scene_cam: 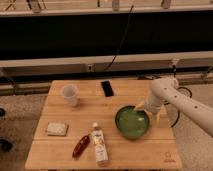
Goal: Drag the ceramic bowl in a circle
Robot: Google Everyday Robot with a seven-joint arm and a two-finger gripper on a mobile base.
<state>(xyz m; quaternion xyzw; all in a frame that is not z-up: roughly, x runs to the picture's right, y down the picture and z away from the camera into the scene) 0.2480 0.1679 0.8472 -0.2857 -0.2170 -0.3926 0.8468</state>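
My pincer (146, 113) sits at the right-hand rim of the wide, shallow, glossy green ceramic bowl (132, 122), at the end of my white arm (175, 97), which reaches in from the right edge of the view. One yellowish finger lies at the bowl's upper right rim and the other hangs just outside its right side; whether they pinch the rim or merely touch it, I cannot tell.

The bowl stands upright on the right half of the light wooden table (60, 152), near the right edge.

Other items noted:
- A translucent white cup (69, 94) stands upright at the back left.
- A flat black phone (107, 88) lies at back centre.
- A pale rectangular sponge (57, 129) lies front left.
- A dark red snack packet (80, 146) lies just beside a white bottle (99, 144) lying on its side, left of the bowl.
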